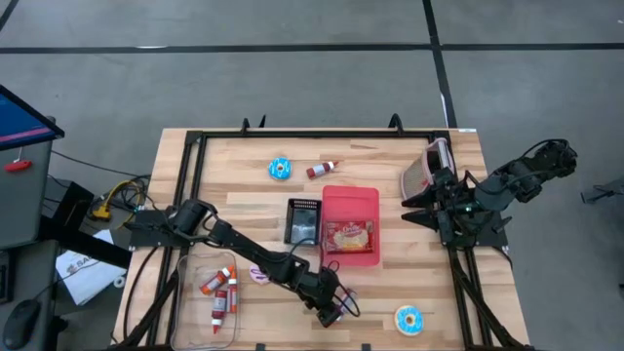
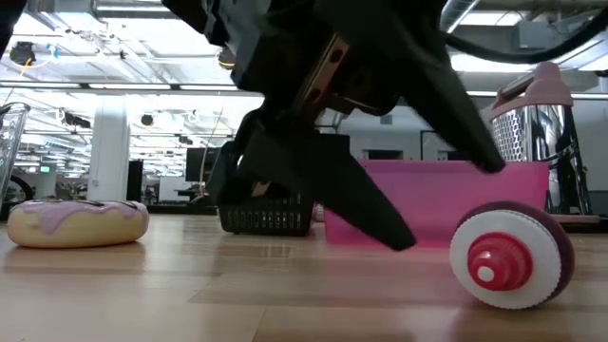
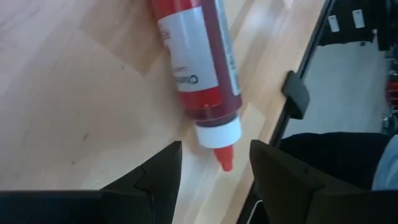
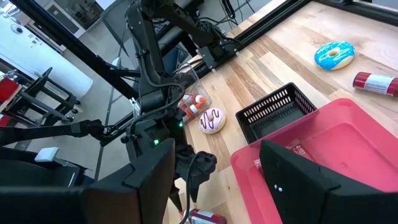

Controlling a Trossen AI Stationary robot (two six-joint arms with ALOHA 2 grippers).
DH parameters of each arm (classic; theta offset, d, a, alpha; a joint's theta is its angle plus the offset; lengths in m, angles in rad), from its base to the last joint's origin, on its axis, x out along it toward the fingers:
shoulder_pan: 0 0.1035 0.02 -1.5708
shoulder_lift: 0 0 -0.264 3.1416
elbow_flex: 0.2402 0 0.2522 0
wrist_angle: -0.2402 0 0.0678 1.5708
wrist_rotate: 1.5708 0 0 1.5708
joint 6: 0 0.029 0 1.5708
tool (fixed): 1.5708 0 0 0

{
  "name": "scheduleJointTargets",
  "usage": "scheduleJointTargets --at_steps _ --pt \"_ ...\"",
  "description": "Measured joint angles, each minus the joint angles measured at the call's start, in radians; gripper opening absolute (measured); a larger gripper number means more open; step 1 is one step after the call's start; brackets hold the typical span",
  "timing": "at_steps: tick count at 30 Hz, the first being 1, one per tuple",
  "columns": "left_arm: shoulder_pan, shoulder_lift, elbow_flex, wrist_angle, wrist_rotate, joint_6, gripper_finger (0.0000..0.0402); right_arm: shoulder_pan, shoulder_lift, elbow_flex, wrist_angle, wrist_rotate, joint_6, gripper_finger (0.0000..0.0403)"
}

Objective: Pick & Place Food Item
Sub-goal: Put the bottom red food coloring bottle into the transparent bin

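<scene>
Red sauce bottle (image 3: pixel 202 68) lies on its side on the wooden table (image 1: pixel 390 166), near the front edge, white collar and red nozzle pointing toward the left gripper (image 3: pixel 214 165). Left gripper sits low over the nozzle end, jaws parted partway and straddling the tip; nothing held, pads not touching the bottle. Judgement: it is lined up along the bottle's axis so a forward push would bring the jaws around the neck or body, but the nozzle is a thin, slippery spot, so a grip further up the body would hold better.

Low view shows the bottle's cap end (image 2: pixel 502 261) facing the camera, left arm right beside it.

Likely destination is the pink tray (image 1: pixel 336 200) mid-table, which already holds a packaged food item (image 1: pixel 348 235). Black basket (image 1: pixel 302 220) sits touching the tray's left side. Clear bin (image 1: pixel 191 292) at front left holds more red bottles. Another red bottle (image 1: pixel 323 170) and a blue donut (image 1: pixel 281 168) lie toward the back; a second blue donut (image 1: pixel 409 319) is at front right, a pink-iced donut (image 2: pixel 78 222) near the bin.

Right gripper (image 4: pixel 214 171) is parked at the right table edge, jaws wide, empty, facing the tray.
</scene>
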Motion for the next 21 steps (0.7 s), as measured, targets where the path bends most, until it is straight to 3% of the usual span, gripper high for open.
scheduleJointTargets --at_steps 16,21 --pt "0.002 0.000 0.000 0.014 -0.029 0.004 0.0186 0.000 0.000 0.000 0.000 0.020 0.000 0.0228" --pt "0.002 -0.022 0.000 0.094 0.045 0.057 0.0186 0.014 0.000 0.000 0.060 -0.018 -0.028 0.0228"
